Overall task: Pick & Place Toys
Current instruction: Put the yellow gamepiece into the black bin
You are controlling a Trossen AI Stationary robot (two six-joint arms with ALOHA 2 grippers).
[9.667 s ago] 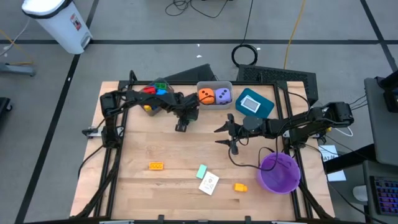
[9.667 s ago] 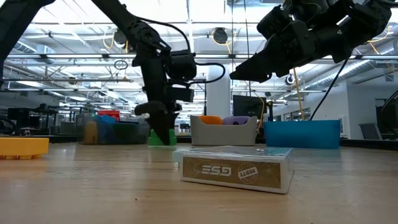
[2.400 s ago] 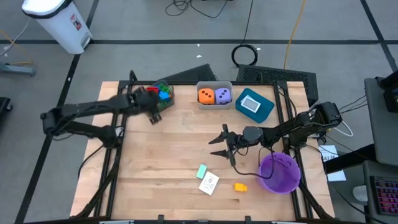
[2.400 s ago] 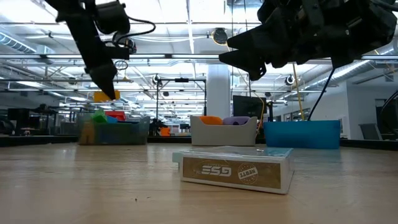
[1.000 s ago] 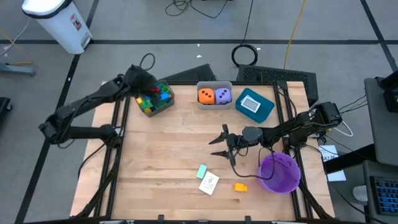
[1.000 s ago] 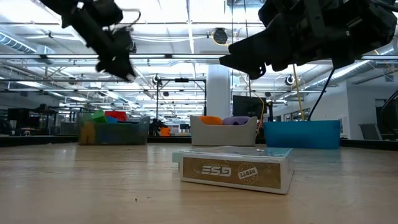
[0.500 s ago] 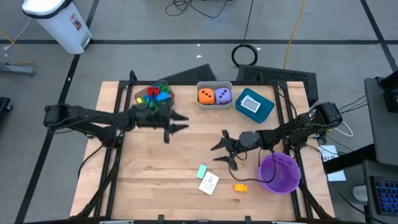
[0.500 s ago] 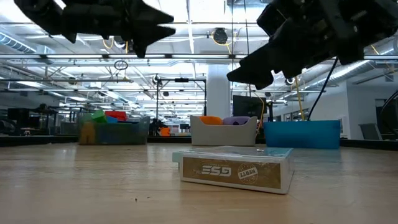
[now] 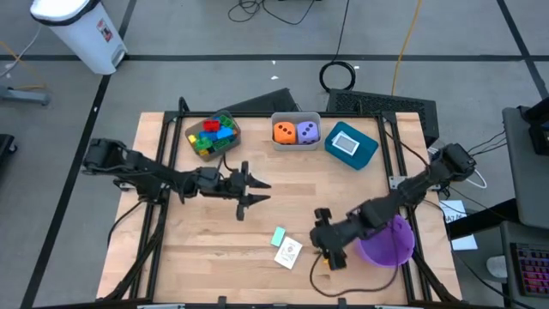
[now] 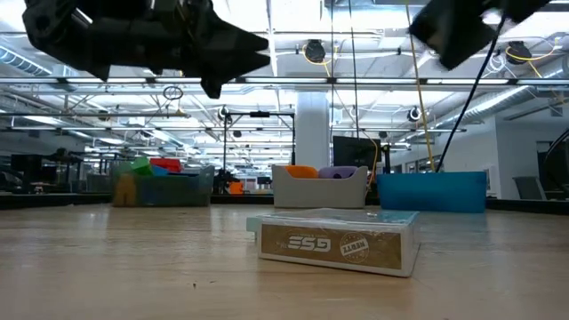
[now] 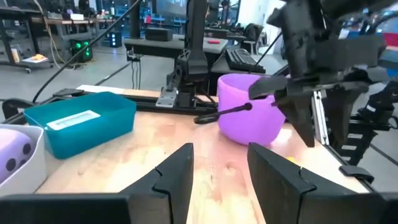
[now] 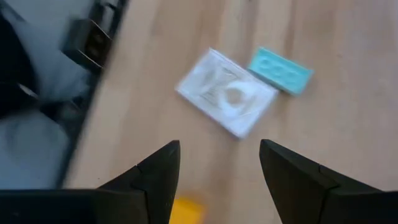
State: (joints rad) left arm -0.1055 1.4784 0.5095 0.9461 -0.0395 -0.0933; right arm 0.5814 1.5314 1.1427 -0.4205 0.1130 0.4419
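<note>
Hovering at counter [image 9: 189, 249] front edge, right hand [image 12: 217, 180] spread, empty; yellow block [image 12: 186, 210] directly beneath, white card pack [image 12: 225, 99] and teal block [image 12: 281, 70] just ahead. Left hand [image 9: 257, 192] mid-counter, parted, empty, farther off.

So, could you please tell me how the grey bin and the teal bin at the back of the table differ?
The grey bin holds two dotted dice, orange and purple; the teal bin holds one white-blue card. The grey bin sits square to the table's back edge, while the teal bin is turned at an angle. The grey bin's walls are pale, the teal bin's a strong blue-green. Both are open-topped and stand side by side.
</note>
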